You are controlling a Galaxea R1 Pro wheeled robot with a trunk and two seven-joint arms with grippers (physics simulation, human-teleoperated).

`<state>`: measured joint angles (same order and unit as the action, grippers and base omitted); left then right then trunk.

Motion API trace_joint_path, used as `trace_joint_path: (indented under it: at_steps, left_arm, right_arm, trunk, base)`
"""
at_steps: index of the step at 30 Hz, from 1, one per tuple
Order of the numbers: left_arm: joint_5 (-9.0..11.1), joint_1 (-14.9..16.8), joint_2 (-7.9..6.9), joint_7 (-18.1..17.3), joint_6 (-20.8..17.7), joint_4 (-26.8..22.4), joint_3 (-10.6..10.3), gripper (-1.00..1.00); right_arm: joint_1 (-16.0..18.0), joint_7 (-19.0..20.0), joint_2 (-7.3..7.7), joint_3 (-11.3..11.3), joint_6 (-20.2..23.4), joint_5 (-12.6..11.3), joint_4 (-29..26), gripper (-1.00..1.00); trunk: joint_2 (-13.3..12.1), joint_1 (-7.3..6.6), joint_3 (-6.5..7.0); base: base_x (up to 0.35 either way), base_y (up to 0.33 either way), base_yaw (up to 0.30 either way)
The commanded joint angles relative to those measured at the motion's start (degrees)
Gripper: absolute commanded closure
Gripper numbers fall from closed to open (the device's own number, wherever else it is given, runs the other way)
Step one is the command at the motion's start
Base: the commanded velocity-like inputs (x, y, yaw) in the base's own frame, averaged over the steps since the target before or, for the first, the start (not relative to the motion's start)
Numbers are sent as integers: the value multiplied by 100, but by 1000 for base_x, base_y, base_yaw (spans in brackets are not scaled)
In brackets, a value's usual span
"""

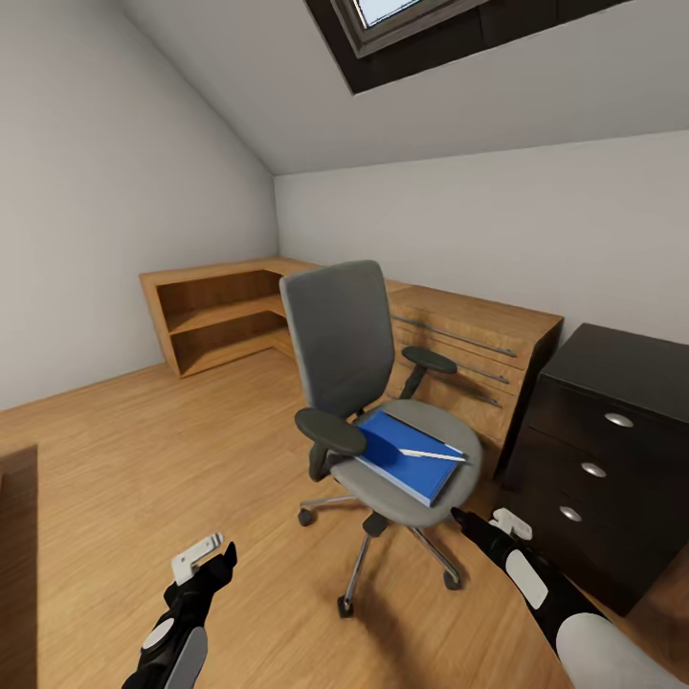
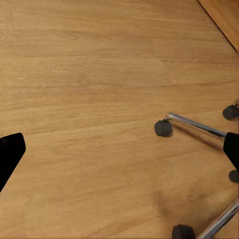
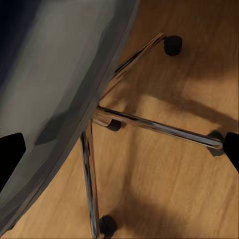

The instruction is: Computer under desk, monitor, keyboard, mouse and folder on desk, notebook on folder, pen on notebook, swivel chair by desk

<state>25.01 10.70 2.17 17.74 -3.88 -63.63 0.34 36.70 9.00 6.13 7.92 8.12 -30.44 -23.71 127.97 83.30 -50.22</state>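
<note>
The swivel chair (image 1: 378, 402) stands on the wooden floor (image 1: 144, 459) in front of a low wooden chest (image 1: 478, 344), with the black drawers (image 1: 593, 459) of the surface to its right. On its seat lies the blue folder (image 1: 407, 457), its long axis running diagonally from the back left of the seat toward the front right edge. A thin pale stick, likely the pen (image 1: 433, 455), rests on top of it; whether the notebook is there too cannot be told.

The right end effector (image 1: 457, 518) sits just below and beside the seat's front right rim, so the folder lies up and slightly left of it, close by. The right wrist view shows the top of the seat (image 3: 55, 84) and the chrome base (image 3: 149, 127), with dark fingertips at both edges, spread apart and holding nothing. The left end effector (image 1: 228, 553) hangs lower and well apart from the chair, over bare floor, also spread and empty.

The right arm is plainly nearer; it would need to rise above the seat rim to reach the folder's near corner.
</note>
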Motion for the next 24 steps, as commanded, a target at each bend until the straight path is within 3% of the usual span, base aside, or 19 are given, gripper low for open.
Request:
trace_joint_path:
  at_steps: [1,8,24]
  left_arm:
    - [30,2,3,19,-27,-9,-14,-100]
    - [30,2,-4,48,-25,-9,-24,-100]
    - [30,2,-6,54,-31,-9,-25,-100]
  right_arm:
    - [4,49,-6,35,41,-59,-11,-100]
    - [4,49,-6,35,41,-59,-6,-100]
    - [4,47,-19,33,41,-59,-10,-100]
  trunk:
    - [2,2,-5]
    - [2,2,-5]
    - [2,2,-5]
  base:
    - [298,0,0]
    - [192,0,0]
    - [-114,0,0]
